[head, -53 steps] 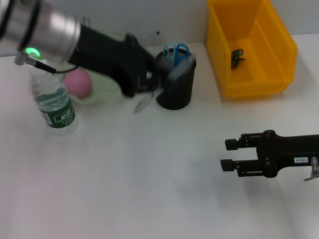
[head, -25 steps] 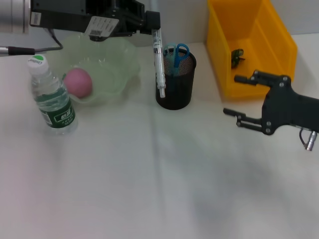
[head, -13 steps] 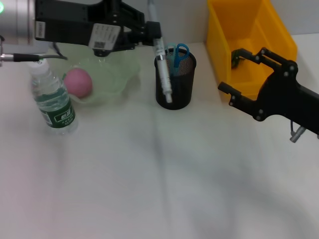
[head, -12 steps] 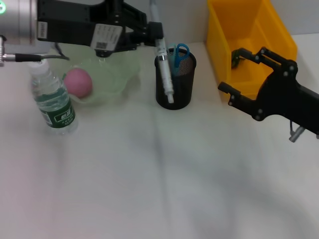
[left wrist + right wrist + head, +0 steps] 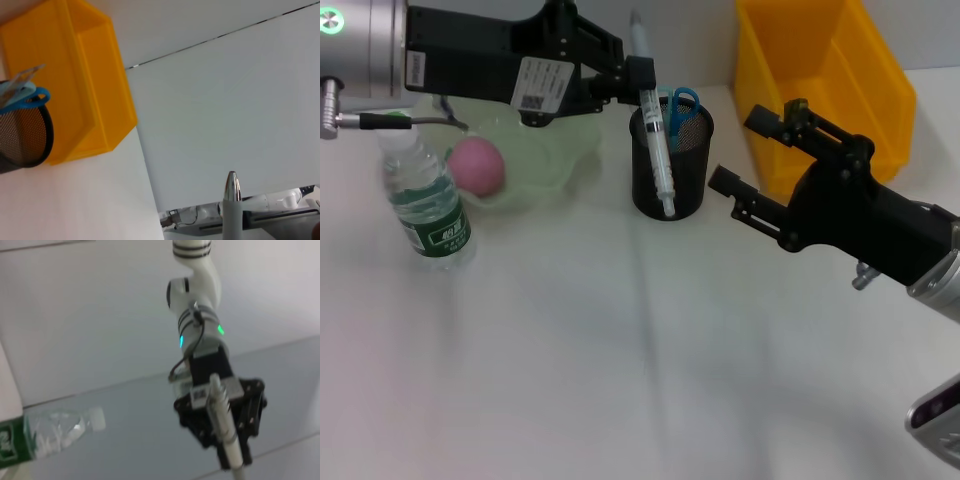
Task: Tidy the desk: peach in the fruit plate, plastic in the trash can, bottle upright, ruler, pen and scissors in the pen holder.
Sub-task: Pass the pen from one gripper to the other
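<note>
Head view: my left fingers [image 5: 638,76] pinch the pen [image 5: 655,140] upright, tip beside the mesh pen holder [image 5: 671,170] rim. Step: pen to my right hand. Next: close the right fingers on it, then release the left. Right fingers [image 5: 750,150] spread, hovering near the yellow bin [image 5: 823,95].

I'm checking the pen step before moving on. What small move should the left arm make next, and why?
Probably hold the pen out for the right gripper to take, then release it. The left gripper holds the pen upright, but its tip hangs in front of the mesh wall, seemingly outside. Scissors are already inside. The right gripper hovers open nearby.
</note>
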### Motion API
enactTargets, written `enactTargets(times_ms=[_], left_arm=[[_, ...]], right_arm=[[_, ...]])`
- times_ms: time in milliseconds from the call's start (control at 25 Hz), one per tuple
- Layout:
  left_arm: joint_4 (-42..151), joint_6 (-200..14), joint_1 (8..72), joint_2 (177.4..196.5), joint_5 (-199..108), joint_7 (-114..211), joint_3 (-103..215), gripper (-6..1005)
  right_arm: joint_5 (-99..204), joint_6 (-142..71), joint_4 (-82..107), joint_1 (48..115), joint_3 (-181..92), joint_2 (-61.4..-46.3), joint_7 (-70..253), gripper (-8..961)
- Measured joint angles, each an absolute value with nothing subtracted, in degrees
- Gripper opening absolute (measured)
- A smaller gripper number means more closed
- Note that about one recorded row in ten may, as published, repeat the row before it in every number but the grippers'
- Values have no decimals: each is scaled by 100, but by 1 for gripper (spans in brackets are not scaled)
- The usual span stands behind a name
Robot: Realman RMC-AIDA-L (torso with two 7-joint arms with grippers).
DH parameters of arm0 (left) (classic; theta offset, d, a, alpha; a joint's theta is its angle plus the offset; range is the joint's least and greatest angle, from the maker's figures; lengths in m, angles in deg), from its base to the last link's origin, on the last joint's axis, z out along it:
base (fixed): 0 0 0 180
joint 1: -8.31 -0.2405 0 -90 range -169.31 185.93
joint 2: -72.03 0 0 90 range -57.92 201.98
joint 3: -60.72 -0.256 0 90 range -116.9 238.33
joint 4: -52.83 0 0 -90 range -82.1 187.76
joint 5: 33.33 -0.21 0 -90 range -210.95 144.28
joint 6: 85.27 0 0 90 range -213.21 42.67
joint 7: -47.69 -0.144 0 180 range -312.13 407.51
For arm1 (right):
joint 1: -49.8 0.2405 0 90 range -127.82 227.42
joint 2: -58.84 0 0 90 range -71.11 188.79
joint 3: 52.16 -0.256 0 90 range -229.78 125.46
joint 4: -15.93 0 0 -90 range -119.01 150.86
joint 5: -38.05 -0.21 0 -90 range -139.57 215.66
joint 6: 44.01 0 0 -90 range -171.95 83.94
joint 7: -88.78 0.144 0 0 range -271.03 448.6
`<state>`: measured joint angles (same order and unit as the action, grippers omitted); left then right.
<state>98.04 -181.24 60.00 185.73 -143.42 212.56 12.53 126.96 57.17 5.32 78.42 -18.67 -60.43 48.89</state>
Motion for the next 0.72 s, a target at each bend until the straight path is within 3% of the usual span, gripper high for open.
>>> enactTargets(times_ms=[720], left_arm=[[9590, -18282, 6063, 18611, -14355, 21248, 1145, 210]], right_arm=[[12757, 6086, 524, 8041, -1314, -6057, 4478, 662]])
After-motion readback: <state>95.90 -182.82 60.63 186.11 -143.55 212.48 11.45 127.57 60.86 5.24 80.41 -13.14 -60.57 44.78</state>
